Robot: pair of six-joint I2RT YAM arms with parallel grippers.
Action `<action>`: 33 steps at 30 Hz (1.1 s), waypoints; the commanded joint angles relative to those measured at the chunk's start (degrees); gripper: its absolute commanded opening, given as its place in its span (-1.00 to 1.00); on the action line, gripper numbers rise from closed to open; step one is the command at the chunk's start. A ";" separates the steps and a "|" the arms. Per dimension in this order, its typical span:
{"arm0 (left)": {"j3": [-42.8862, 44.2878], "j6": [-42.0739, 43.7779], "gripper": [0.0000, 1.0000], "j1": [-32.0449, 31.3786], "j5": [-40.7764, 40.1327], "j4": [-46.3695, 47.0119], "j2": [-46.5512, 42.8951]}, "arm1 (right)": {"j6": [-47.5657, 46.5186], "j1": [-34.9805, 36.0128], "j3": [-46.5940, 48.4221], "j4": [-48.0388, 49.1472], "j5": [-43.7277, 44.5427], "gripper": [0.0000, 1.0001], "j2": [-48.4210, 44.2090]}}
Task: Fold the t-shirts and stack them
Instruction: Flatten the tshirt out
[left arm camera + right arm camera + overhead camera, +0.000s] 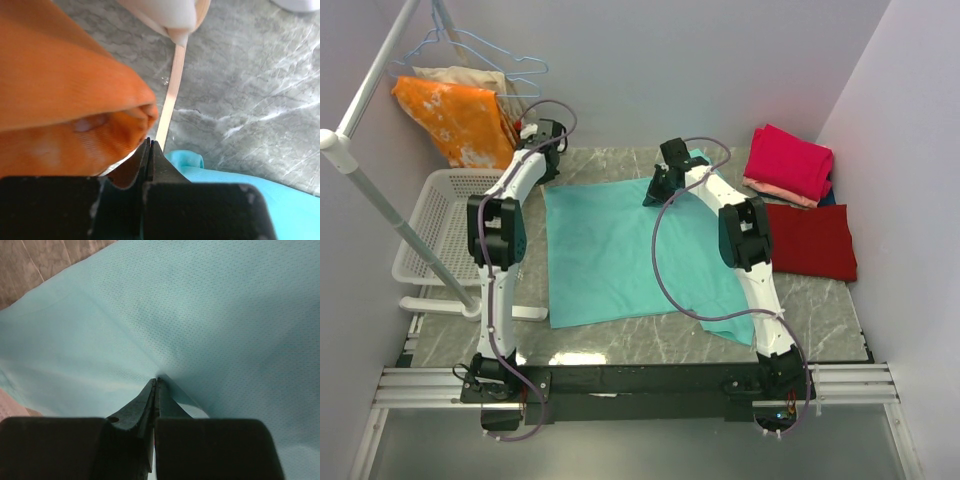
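From above, the teal shirt (620, 250) lies spread flat in the middle of the grey marbled surface (820, 310), with both arms reaching to its far edge. The left gripper (546, 140) is at the far left corner and the right gripper (653, 192) further along the same edge. To the right, close beside the teal shirt, a folded magenta-pink shirt (788, 158) rests on a salmon shirt (775, 190), with a dark red shirt (810, 240) beside them. A white basket (432, 225) stands at the left, and an orange blotched cloth (455, 120) hangs from a rack just by the left gripper. In the left wrist view the orange cloth crowds the left half of the picture and touches the black fingers (160, 165), which are pressed together; the teal corner curls just beside them, and I cannot tell whether it is caught. In the right wrist view the fingers (142, 405) are together, pinching a raised pucker of the teal shirt.
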 commanded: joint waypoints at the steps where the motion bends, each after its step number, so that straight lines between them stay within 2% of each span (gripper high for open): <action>1: 0.09 -0.31 -0.99 0.38 -3.16 0.29 -4.83 | -0.24 -0.65 1.09 -3.08 2.17 -1.00 1.68; 4: -1.23 0.57 -0.44 0.64 -1.31 2.22 -5.62 | -0.33 -0.73 0.21 -2.29 1.90 -1.00 1.24; 9: -1.41 2.68 -0.31 0.56 3.43 3.80 -6.06 | -0.59 -0.82 -1.19 -1.32 1.29 -1.00 0.63; 13: -3.95 4.35 -0.22 0.47 9.92 6.43 -8.08 | -1.73 -1.26 -5.05 4.72 1.02 -1.00 -4.36; 17: -5.72 5.14 -0.08 -0.32 12.31 6.00 -10.45 | -4.98 -2.05 -6.29 8.17 2.69 -1.00 -10.00; 20: -8.53 5.85 -0.05 -1.98 12.49 6.35 -12.82 | -7.79 -2.58 -5.24 6.95 8.30 -0.78 -14.74; 21: -10.36 6.02 -0.05 -2.60 12.06 6.53 -13.44 | -8.50 -2.58 -5.50 6.42 13.02 -0.41 -16.06; 23: -12.04 6.38 -0.01 -4.27 11.18 6.44 -15.11 | -11.21 -2.67 -6.90 5.80 16.74 -0.13 -20.89; 24: -13.44 6.38 -0.01 -4.89 10.13 6.18 -15.64 | -12.19 -2.67 -9.43 6.06 19.28 0.22 -22.65; 26: -14.94 5.77 -0.01 -6.38 10.47 5.39 -17.13 | -14.21 -2.75 -11.91 6.16 23.16 0.63 -27.31; 27: -16.78 5.24 0.03 -6.82 10.47 4.34 -17.92 | -15.70 -3.10 -13.48 5.46 24.13 0.99 -28.46; 29: -20.20 3.92 0.12 -8.14 10.99 4.68 -21.24 | -16.94 -3.63 -14.46 2.12 25.01 0.99 -30.74; 33: -33.02 0.32 0.12 -9.29 13.01 6.97 -28.99 | -18.70 -4.16 -24.27 0.44 25.80 0.99 -38.63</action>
